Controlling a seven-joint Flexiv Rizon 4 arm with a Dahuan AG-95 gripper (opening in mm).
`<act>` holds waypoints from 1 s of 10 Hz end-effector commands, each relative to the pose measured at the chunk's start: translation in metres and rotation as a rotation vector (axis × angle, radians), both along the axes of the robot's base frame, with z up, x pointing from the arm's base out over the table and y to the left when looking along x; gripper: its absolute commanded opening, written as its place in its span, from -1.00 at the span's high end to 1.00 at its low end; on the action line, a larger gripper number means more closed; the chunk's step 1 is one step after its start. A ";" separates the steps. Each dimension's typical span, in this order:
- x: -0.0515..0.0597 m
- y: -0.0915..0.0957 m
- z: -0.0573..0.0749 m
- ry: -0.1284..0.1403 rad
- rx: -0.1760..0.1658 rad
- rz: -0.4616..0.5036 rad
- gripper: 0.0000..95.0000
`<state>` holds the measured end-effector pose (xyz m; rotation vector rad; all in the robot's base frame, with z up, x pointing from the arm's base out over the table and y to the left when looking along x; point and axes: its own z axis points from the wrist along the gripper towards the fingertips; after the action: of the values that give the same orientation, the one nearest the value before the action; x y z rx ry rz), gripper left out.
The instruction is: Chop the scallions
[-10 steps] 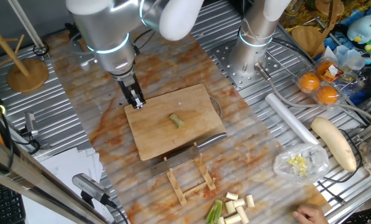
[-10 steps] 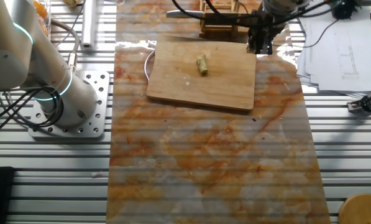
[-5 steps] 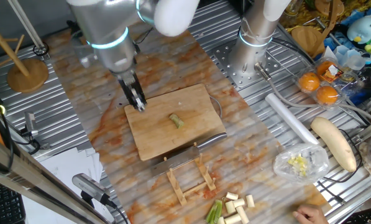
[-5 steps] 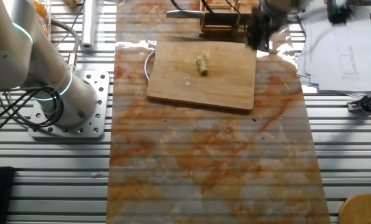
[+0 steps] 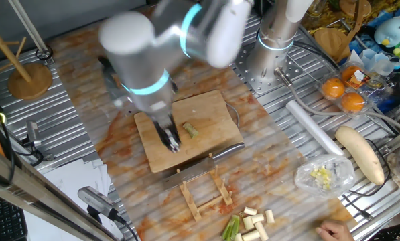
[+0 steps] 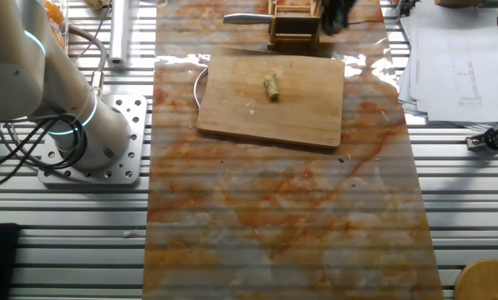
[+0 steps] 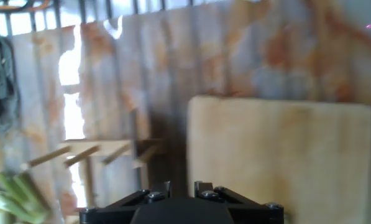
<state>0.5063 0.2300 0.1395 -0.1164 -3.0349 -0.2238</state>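
One fixed view: blurred gripper (image 5: 172,142) over wooden cutting board (image 5: 187,129), jaws seemingly nearly together, holding nothing; single scallion piece (image 5: 190,130) lying mid-board, just beside the fingers; more cut scallions (image 5: 248,223) past the wooden rack (image 5: 206,192).

Other fixed view: scallion piece (image 6: 271,86) alone on board (image 6: 274,112); gripper (image 6: 335,13) smeared near top edge.

Hand view: fingertips (image 7: 201,186) barely apart, above board's (image 7: 284,155) edge; green stalks (image 7: 8,194) at lower left.

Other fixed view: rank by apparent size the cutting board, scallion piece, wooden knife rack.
Largest to smallest, as seen in the other fixed view:
1. Cutting board
2. Wooden knife rack, though the frame's top edge cuts it off and it lies farther from the camera, so its full extent is unsure
3. Scallion piece, lying on the board
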 end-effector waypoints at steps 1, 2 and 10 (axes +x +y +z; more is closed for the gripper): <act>-0.011 0.025 -0.016 0.016 0.017 -0.008 0.60; -0.011 0.025 -0.016 0.031 0.027 -0.013 0.60; -0.011 0.025 -0.016 0.039 0.078 0.059 1.00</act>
<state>0.4944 0.2534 0.1235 0.0013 -3.0250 -0.2907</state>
